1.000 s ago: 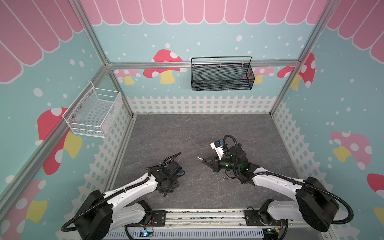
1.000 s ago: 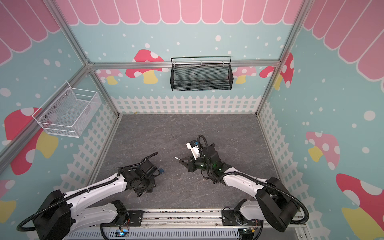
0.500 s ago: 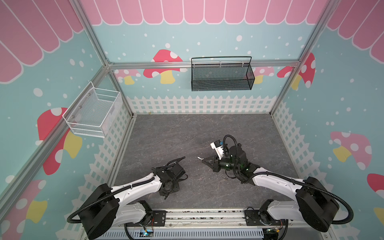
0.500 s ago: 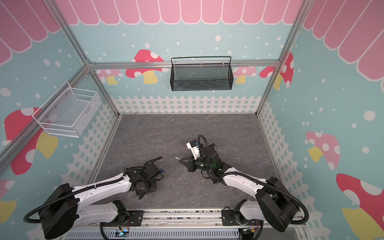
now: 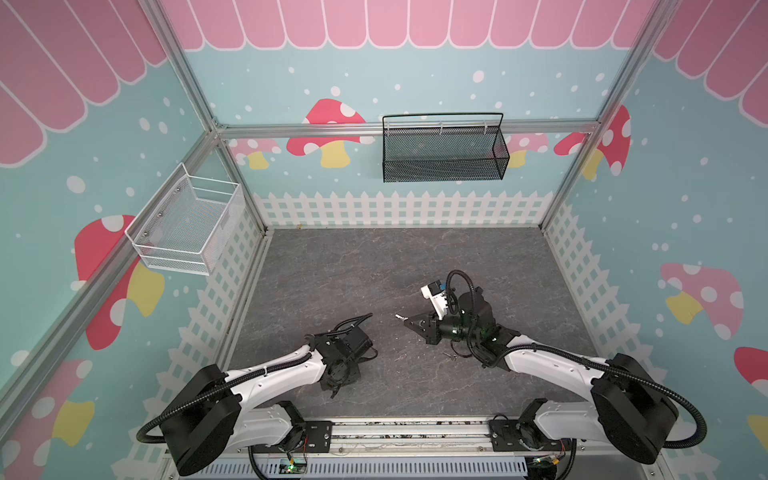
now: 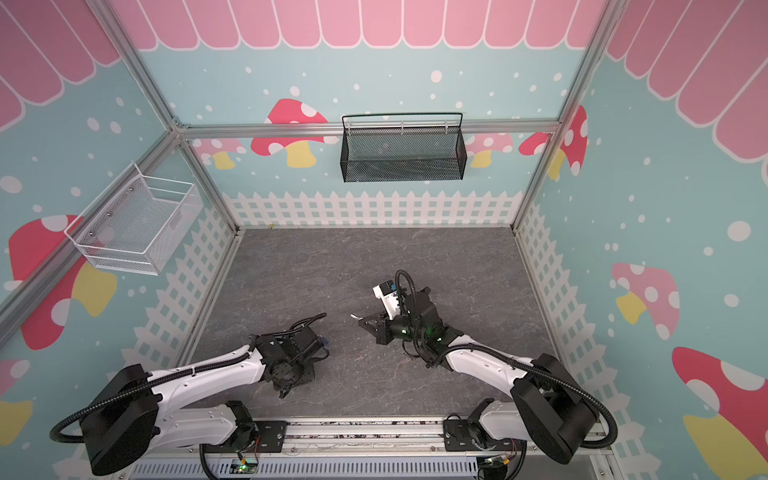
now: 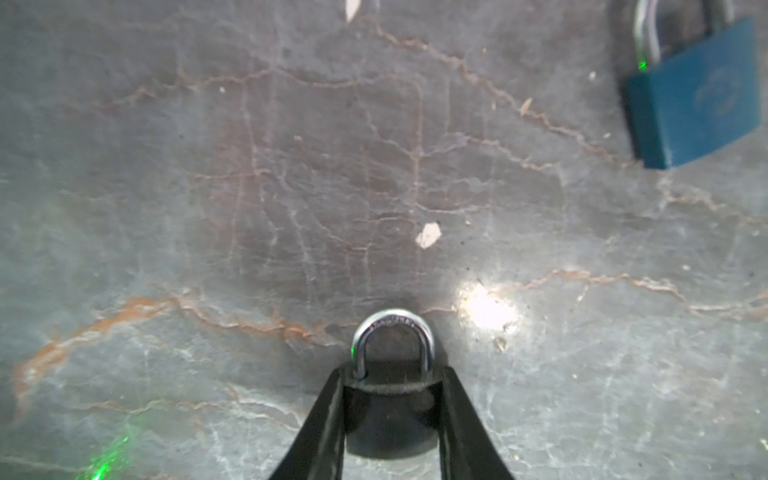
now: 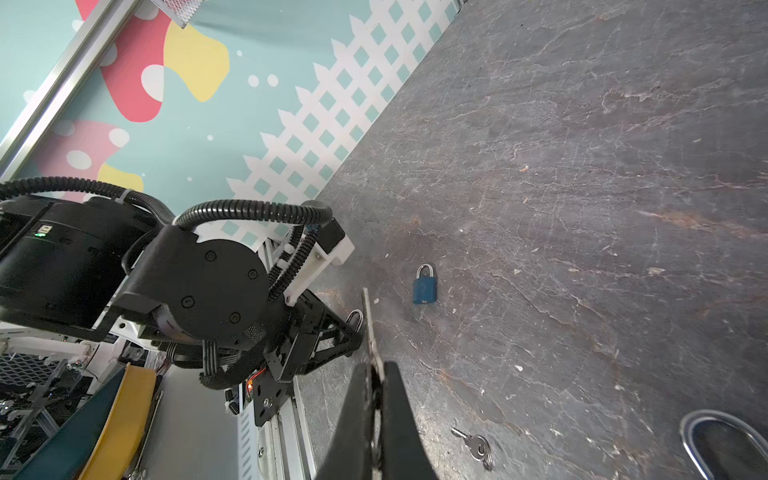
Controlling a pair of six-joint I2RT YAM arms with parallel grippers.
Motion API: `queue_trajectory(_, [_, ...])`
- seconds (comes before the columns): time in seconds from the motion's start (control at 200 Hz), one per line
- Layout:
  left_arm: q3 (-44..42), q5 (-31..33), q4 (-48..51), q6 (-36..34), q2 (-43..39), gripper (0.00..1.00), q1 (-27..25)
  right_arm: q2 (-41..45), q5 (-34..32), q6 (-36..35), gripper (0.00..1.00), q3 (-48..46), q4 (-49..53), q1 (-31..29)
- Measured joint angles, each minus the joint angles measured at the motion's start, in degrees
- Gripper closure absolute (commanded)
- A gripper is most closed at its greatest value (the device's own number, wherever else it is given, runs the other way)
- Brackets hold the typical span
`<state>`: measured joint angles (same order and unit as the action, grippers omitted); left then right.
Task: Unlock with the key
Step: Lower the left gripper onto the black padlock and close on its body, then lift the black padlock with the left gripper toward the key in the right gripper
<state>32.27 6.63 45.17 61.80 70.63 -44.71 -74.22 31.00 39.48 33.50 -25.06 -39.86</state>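
Note:
A black padlock (image 7: 390, 415) with a silver shackle lies on the grey floor, and my left gripper (image 7: 392, 374) is closing on its body, one finger against each side. In both top views this gripper (image 5: 334, 384) sits low near the front rail and hides the lock. My right gripper (image 8: 376, 365) is shut on a silver key (image 8: 368, 320) whose blade sticks out past the fingertips. In both top views the key (image 5: 400, 316) hovers right of the left arm, well apart from the lock.
A blue padlock (image 7: 692, 104) lies on the floor beside the left gripper, also seen as the blue padlock (image 8: 424, 286). A spare key (image 8: 476, 446) and another shackle (image 8: 723, 440) lie near the right arm. Wire baskets (image 5: 442, 151) hang on the walls.
My left gripper has shifted slightly toward the front rail and its jaws have closed in on the black padlock. The right arm holds still with the key.

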Motion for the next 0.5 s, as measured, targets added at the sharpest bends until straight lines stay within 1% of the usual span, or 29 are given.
queue_trajectory(0.145, [-0.5,0.0,-0.3,0.4,-1.5,0.92,0.0,0.7,-0.5,0.0,1.00,-0.3,0.3,0.0])
queue_trajectory(0.295, [0.3,0.2,0.0,1.1,-6.6,1.00,0.0,2.7,-2.2,0.0,1.00,-0.4,2.1,0.0])
queue_trajectory(0.38, [3.5,1.1,0.6,1.5,-9.1,1.00,0.1,3.9,-3.9,0.1,1.00,-0.4,3.8,-0.1])
queue_trajectory(0.5, [11.1,3.3,0.3,3.2,-11.2,1.00,0.8,5.5,-8.1,0.5,1.00,-0.4,6.3,-1.9])
